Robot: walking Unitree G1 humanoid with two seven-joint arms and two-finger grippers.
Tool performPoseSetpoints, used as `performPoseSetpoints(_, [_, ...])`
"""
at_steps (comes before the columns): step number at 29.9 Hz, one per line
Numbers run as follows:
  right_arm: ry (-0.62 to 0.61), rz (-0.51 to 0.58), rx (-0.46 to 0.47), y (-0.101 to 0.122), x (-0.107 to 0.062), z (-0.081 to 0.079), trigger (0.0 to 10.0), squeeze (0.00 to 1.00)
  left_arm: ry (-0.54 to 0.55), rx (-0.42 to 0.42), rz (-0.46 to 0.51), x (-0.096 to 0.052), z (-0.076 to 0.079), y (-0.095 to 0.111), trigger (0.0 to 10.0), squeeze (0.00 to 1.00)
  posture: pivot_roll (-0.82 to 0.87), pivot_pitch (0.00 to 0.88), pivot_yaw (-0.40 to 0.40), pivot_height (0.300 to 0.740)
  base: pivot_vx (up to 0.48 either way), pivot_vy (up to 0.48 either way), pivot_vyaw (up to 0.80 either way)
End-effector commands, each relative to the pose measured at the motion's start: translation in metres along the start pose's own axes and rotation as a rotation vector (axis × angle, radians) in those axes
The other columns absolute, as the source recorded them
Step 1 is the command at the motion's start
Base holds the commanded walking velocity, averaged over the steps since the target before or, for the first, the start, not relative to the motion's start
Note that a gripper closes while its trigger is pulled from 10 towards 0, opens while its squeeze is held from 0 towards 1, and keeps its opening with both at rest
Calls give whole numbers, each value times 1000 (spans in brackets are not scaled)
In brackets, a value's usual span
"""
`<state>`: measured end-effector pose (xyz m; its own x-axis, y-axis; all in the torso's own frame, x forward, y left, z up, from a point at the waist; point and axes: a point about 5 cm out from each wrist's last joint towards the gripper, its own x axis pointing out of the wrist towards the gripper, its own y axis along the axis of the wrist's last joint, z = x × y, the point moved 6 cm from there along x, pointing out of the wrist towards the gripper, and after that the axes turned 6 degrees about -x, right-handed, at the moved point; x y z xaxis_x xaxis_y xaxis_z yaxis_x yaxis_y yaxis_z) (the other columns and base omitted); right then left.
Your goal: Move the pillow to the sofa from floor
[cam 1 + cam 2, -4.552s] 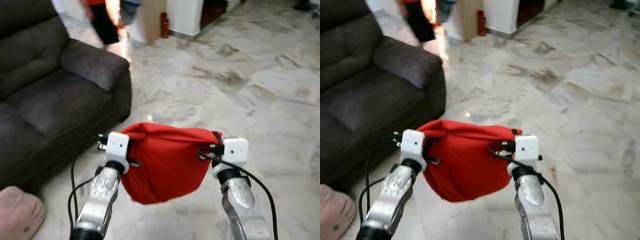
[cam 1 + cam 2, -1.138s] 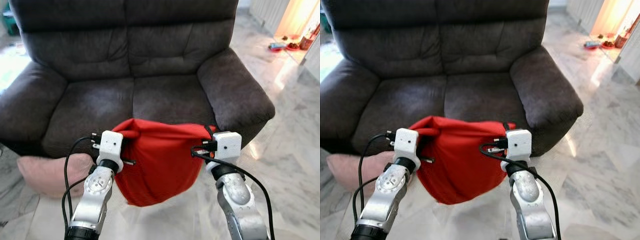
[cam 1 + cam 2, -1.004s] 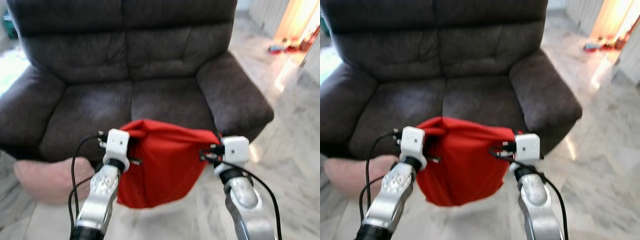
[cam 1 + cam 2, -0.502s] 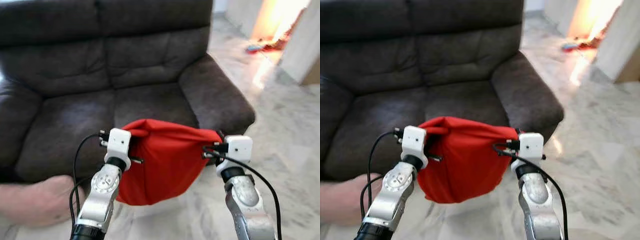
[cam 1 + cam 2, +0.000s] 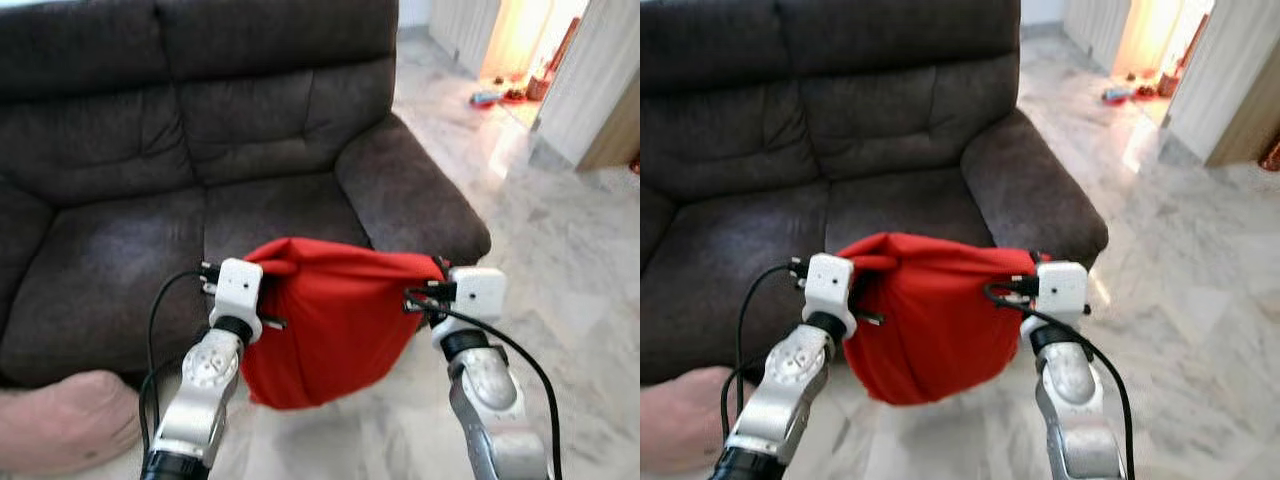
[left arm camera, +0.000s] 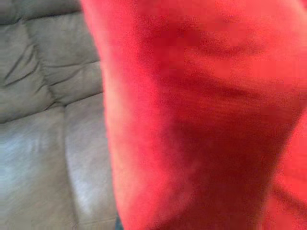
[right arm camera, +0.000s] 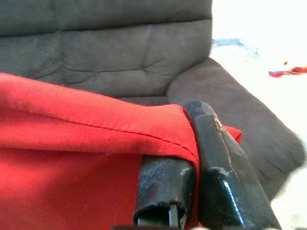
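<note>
Left claw [image 5: 262, 290] and right claw [image 5: 425, 293] each pinch a top corner, keeping the red pillow [image 5: 335, 320] hanging clear before the sofa [image 5: 150, 200]

I'm steering through a home's living room: a dark grey sofa [image 5: 200, 170], polished marble floor [image 5: 590, 260], a sunlit doorway [image 5: 510, 40] beyond.

Pink cushion [image 5: 60, 420] on marble floor [image 5: 580, 260].

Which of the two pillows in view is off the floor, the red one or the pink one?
The red pillow: it hangs between the left pincer and right pincer, in front of the sofa. The pink pillow lies on the floor.
</note>
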<state>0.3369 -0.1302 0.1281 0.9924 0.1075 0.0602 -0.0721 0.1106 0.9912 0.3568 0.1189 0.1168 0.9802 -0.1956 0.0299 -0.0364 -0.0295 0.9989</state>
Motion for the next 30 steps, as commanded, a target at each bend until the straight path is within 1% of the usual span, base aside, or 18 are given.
performPoseSetpoints(1, [12,98,-17,24,0,-2,10000,0,24,-2,69,3,-6,19,10000,0,-146,79,39,739,270,0,800])
performPoseSetpoints(4, [16,97,-13,24,0,-3,10000,0,24,-2,69,3,-6,19,10000,0,-145,75,37,739,271,0,800])
performPoseSetpoints(9, [19,99,-1,24,2,-4,10000,0,22,-3,68,3,-5,18,10000,0,-146,69,37,739,274,0,0])
performPoseSetpoints(16, [21,89,-14,22,1,-4,10000,0,20,-3,68,2,-5,18,10000,0,-145,67,38,739,273,0,0])
performPoseSetpoints(21, [18,89,-7,22,0,-5,10000,0,17,-3,68,1,-5,18,10000,0,-144,69,40,739,274,0,0])
performPoseSetpoints(26, [-2,85,4,21,1,0,10000,0,16,-2,67,1,-5,18,10000,0,-142,73,40,739,269,0,0])
performPoseSetpoints(30, [-3,83,4,21,1,0,10000,0,1,-6,69,2,-3,19,10000,0,-138,78,39,739,0,0,0])
